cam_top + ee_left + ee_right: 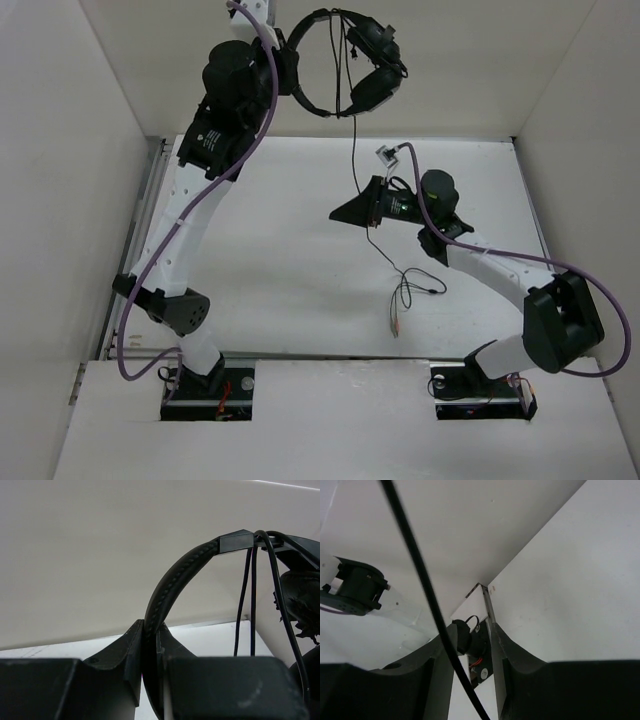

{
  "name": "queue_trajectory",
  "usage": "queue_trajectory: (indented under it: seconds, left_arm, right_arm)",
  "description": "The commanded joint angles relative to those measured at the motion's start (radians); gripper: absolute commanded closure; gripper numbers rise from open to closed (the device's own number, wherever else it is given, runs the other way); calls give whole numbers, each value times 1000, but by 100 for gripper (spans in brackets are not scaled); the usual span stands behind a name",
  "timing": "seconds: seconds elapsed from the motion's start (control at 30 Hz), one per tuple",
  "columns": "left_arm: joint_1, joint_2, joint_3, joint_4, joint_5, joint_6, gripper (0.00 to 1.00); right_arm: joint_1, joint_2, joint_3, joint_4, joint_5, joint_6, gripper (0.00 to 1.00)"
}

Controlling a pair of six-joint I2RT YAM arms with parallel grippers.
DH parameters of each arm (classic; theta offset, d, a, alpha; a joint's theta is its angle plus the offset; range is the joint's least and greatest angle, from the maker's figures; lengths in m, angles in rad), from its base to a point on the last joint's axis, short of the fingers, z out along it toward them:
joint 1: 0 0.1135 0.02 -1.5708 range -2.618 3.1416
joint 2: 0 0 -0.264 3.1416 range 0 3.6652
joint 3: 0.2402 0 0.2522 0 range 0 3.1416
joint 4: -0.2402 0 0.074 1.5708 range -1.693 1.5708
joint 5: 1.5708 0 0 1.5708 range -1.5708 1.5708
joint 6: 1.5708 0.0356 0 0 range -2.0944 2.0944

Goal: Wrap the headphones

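Left fingers: clenched on the headband of the headphones, which we log as raised clear of the counter toward 12 o'clock in the top view, both earcups hanging at the 3 o'clock side of the arch. Right fingers: parted, a gap showing between them; the cable drops from the earcups toward 6 o'clock and passes through that gap along one finger's inner edge, not pinched. Below the right fingers we note the cable's slack lying in loose loops on the counter, its reddish plug at 5 o'clock of those fingers.
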Motion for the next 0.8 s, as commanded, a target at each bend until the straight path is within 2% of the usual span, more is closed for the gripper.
queue_trajectory:
  seconds: [0.0,0.2,0.37,0.57,0.77]
  left_arm:
    - [6,-1,64,131,-137,17,100]
    - [15,21,70,163,-266,70,100]
    - [23,33,72,178,-328,83,100]
    - [28,48,70,204,-398,136,100]
    - [34,51,-17,276,-478,256,100]
  right_arm:
    - [22,-31,-3,66,-32,6,62]
    - [68,-25,18,23,-78,-42,68]
    - [116,-8,73,-104,-92,-141,80]
    - [165,15,208,-323,-109,-308,96]
    - [177,18,414,-667,-87,-571,98]
